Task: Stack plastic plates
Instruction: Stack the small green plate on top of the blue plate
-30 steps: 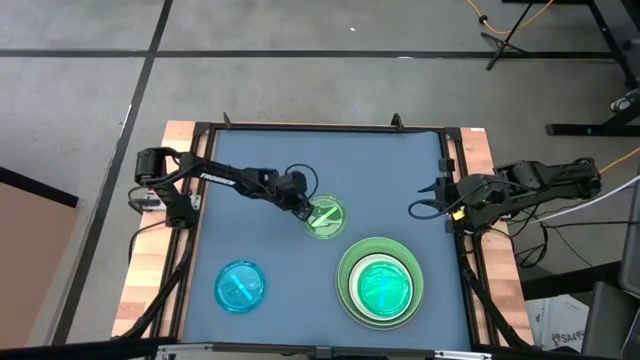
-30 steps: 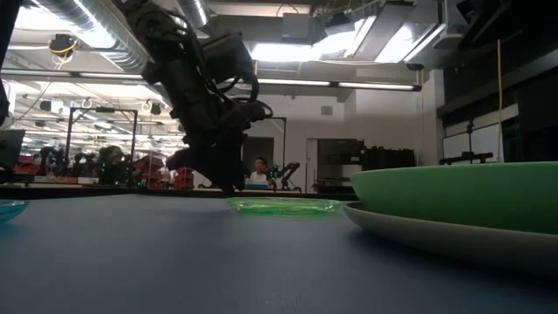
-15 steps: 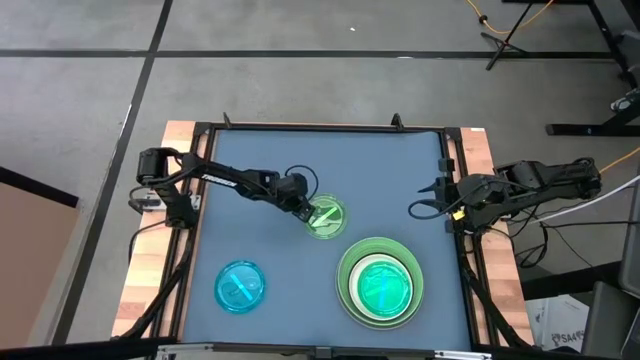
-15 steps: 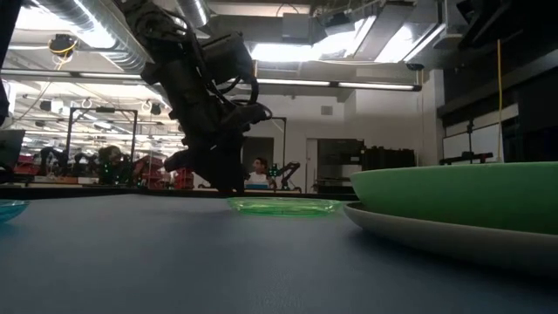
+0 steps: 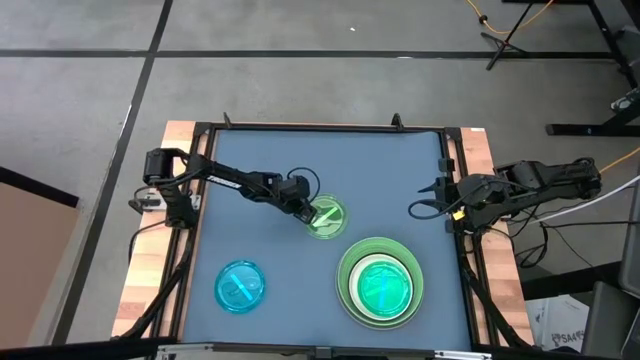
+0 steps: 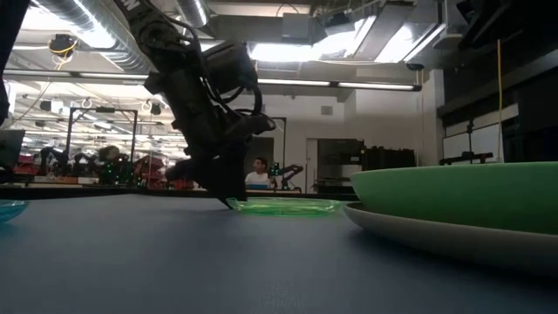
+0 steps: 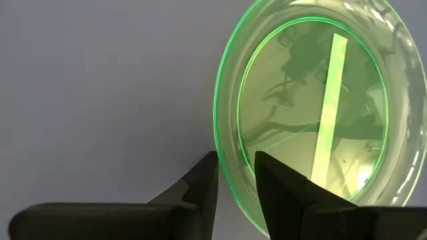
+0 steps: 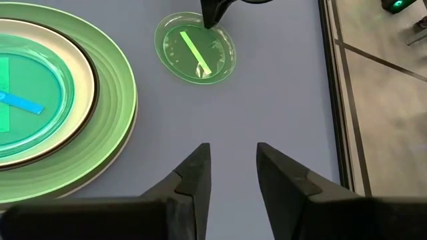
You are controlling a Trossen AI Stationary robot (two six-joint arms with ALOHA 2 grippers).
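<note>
The blue-grey worktop [image 5: 270, 170] stands on a grey tiled floor; behind it lies a workshop with ceiling lights. The left gripper [image 5: 308, 213] straddles the rim of the small green plate [image 5: 328, 219], fingers narrowly parted. The right gripper [image 5: 418, 207], open, waits beside the stack [image 5: 380, 282]. Since the earlier frame, the left gripper has dipped lower onto the rim.

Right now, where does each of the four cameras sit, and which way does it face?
High view: overhead, straight down; both arms, small green plate, blue plate, plate stack.
Low view: table height, looking level across; left arm reaching down.
Left wrist view: on the left arm; left end effector straddles the small green plate's rim.
Right wrist view: on the right arm; right end effector open over bare table.
All four share the small green plate.
</note>
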